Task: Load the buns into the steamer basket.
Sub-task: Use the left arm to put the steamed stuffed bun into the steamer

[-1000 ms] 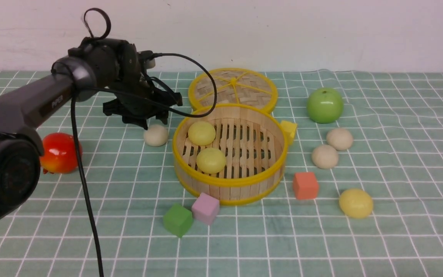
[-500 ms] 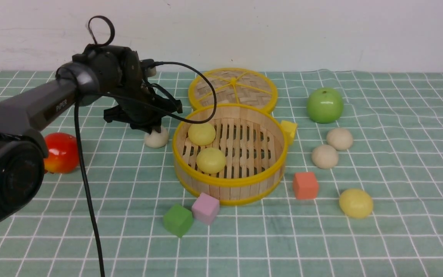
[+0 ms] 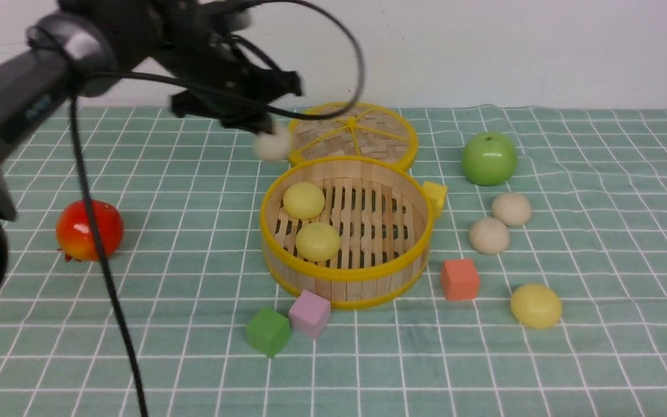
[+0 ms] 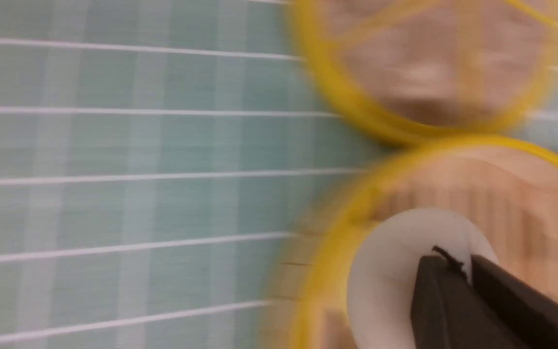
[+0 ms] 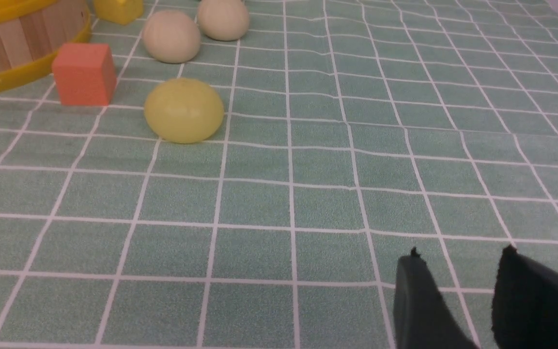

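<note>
Left jaws [image 3: 265, 128] shut on a cream-white bun [image 3: 274, 143], pinched at its surface by the fingertips. Bun held clear of the table [image 3: 183, 324], up by the near-left edge of the woven lid [image 3: 377, 134] as seen from the front. Left arm [image 3: 107, 46] and held bun blurred in front view. Black cable [image 3: 97, 231] looped off the left arm, hanging down past the red apple [image 3: 90, 230].

Steamer basket [image 3: 346, 285] set mid-table, lid lying behind it. Two pale yellow buns contained in the basket, both on the left part of the slatted floor: one farther back [image 3: 304, 201], one nearer [image 3: 318, 242].

Outside, right of basket: two cream-white buns set close together, one nearer [image 3: 489, 236], one farther [image 3: 512, 209]. Third pale yellow bun [image 3: 536, 306] placed nearer the camera, farther right than the orange-red cube [image 3: 460, 280].

Green apple [image 3: 489, 158] placed behind the two cream-white buns. Yellow cube [image 3: 435, 198] seen right beside the basket's right wall. Pink cube [image 3: 310, 314] and green cube [image 3: 268, 331] placed in front of the basket, next to each other. Red apple on its own, well left of basket.

Right jaws [image 5: 458, 252] parted, gap seen between fingertips, nothing held. Table grid is seen through the gap. Right arm not caught in front view.
</note>
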You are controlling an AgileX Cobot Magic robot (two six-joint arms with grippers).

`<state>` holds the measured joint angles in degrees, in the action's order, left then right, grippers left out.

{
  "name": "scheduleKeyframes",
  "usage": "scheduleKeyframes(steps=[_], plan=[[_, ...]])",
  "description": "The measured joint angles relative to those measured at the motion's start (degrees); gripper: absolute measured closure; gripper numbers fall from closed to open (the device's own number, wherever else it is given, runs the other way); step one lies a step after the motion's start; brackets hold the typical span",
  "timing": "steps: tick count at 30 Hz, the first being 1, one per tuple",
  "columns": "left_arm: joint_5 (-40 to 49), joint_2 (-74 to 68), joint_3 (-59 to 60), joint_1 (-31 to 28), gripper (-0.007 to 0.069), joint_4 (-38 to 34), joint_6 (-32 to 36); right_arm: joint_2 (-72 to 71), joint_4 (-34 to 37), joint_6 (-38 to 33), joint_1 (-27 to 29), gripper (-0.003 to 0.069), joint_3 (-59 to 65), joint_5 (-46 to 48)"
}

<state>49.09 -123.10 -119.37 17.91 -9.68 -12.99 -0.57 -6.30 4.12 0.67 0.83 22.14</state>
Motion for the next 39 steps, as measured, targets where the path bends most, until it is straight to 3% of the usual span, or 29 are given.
scheduleKeyframes(steps=[4,8,12,22,29,39], plan=[[-5.4,-3.4,0.0,6.5,0.0629,-1.3,2.5,0.0,0.0,0.0,0.0,0.042,0.0,0.0],[-10.9,-5.8,0.0,9.3,0.0626,0.6,2.8,0.0,0.0,0.0,0.0,0.042,0.0,0.0],[-12.5,-6.7,0.0,9.3,0.0624,1.6,2.7,0.0,0.0,0.0,0.0,0.042,0.0,0.0],[-16.3,-9.6,0.0,9.2,0.0614,16.1,-7.8,0.0,0.0,0.0,0.0,0.042,0.0,0.0],[-16.3,-10.5,0.1,9.2,0.0573,17.8,-11.5,0.0,0.0,0.0,0.0,0.042,0.0,0.0],[-13.2,-7.9,0.1,9.2,0.0259,18.2,-12.2,0.0,0.0,0.0,0.0,0.042,0.0,0.0]])
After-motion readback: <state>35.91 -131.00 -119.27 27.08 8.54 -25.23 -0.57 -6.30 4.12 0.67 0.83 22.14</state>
